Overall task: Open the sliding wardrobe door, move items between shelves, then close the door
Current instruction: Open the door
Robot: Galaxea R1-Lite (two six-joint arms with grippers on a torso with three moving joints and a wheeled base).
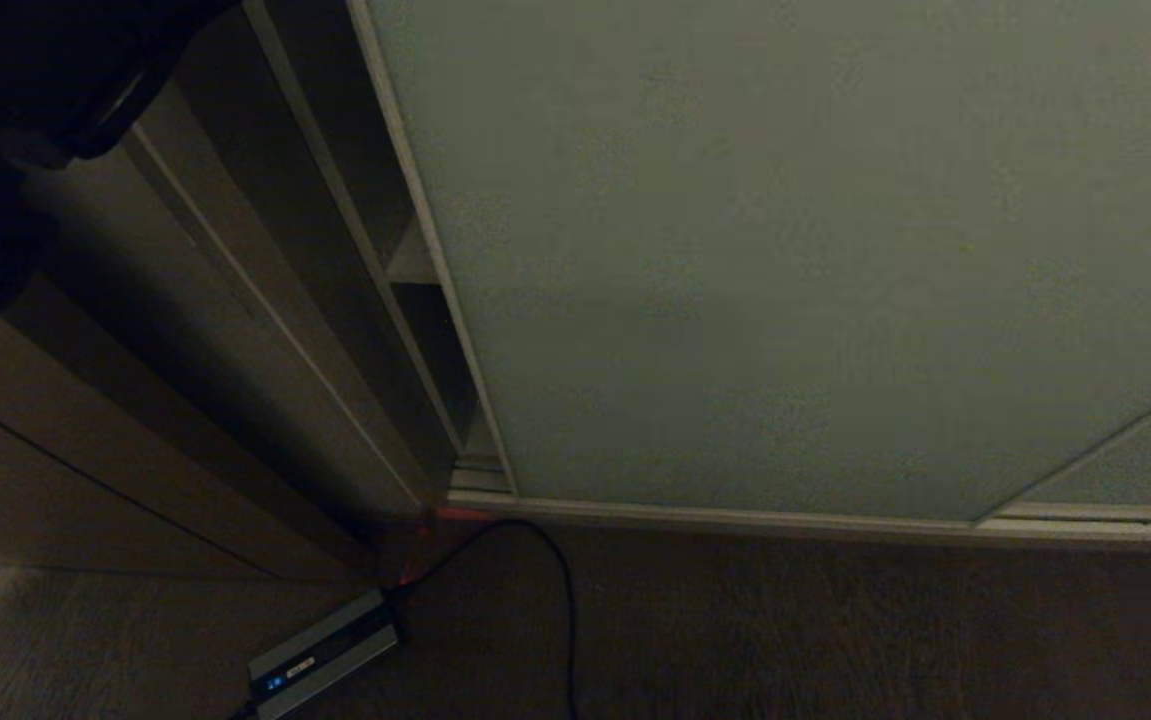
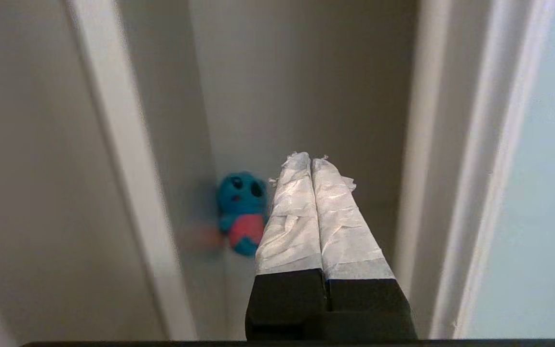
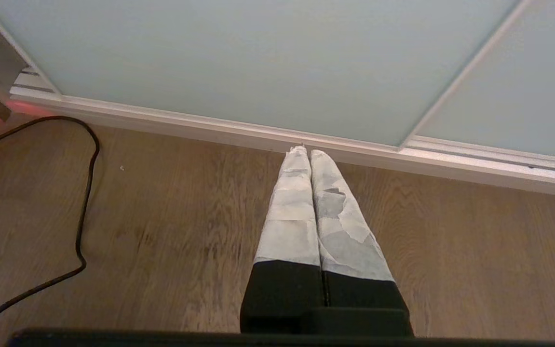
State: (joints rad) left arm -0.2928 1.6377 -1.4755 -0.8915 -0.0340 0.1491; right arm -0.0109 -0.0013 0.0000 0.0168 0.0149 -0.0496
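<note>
Pointing into the narrow opening at the wardrobe's left end, the left gripper (image 2: 311, 161) has its taped fingers (image 2: 291, 217) pressed flat together, gripping nothing. Just beyond the tips and off to one side, the teal koala plush (image 2: 241, 212) sits upright on a pale shelf (image 2: 306, 86), tucked against the white side wall (image 2: 171, 125); fingers and plush are apart, not touching. On the other side of the fingers runs the beige frame edge (image 2: 475, 144) of the sliding wardrobe door (image 2: 542, 193), close by.

Head view: the door (image 1: 795, 260) covers most of the wardrobe, leaving only a slim gap (image 1: 405, 260) beside the brown panelling (image 1: 195, 330). Left arm (image 1: 25, 90) shows as a dark mass at the upper corner, nearest that gap.

Right gripper (image 3: 306, 150) hangs parked over the wooden floor (image 3: 185, 231), fingers closed and empty, well away from the gap. A black cable (image 3: 84, 193) loops across the floor.

Judgement: the door edge lies beside the left fingers, its long axis vertical; the left arm is the nearer. The gap looks too slim for reaching the plush, so widening comes first.
</note>
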